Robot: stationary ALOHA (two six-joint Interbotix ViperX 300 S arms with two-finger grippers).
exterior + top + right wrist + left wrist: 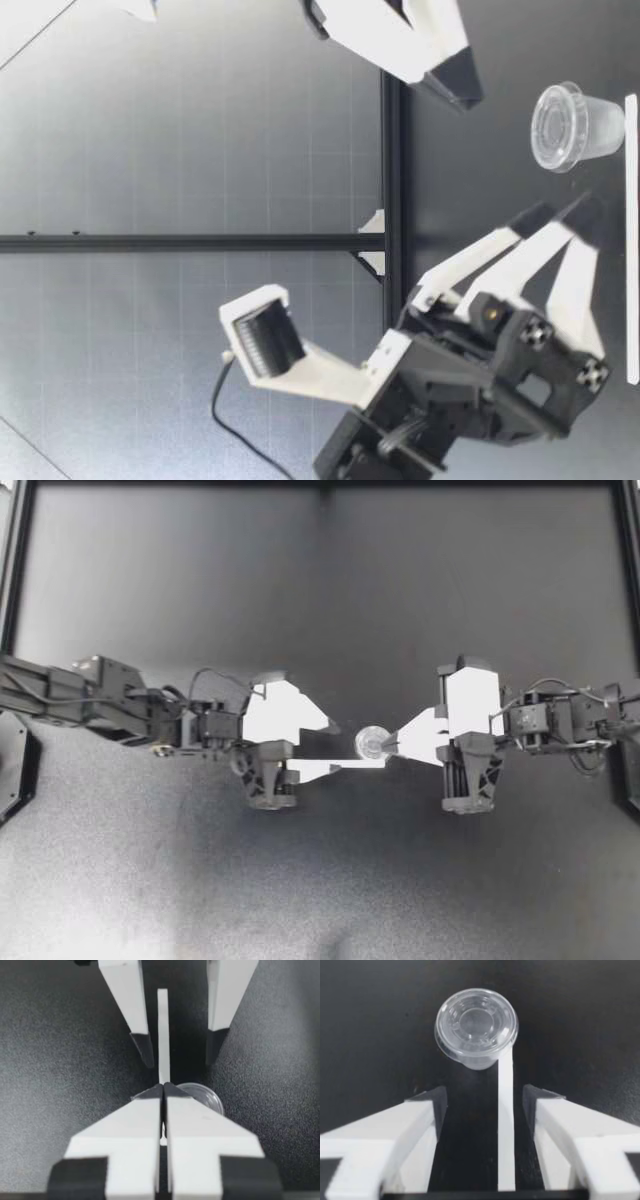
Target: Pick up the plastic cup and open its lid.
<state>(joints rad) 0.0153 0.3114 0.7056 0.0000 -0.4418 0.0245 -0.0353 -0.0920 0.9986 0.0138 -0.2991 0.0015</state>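
Looking down, you have a dark, matte table [200,880] with a fine speckled grain, edged by black frame rails [14,580]. From the low view, a pale grey wall [150,120] with a faint grid stands behind it. A thin white strip [350,766] lies flat on the surface and ends right beside the plastic cup [372,743]. The cup stands upright near the table's middle, between your two grippers. It is small, clear and tapered toward its base, and its round lid [476,1022], moulded in concentric rings, is on.

Your left gripper [322,748] is spread wide with nothing in it. The cup sits just ahead of its white, dark-padded fingers [420,1115], and the strip passes between them. Your right gripper [397,743] has its two white fingers pressed flat together, and nothing is caught between them. In the low view its tip hangs above the cup, apart from the lid. Both arms are black, with blocky white gripper bodies.
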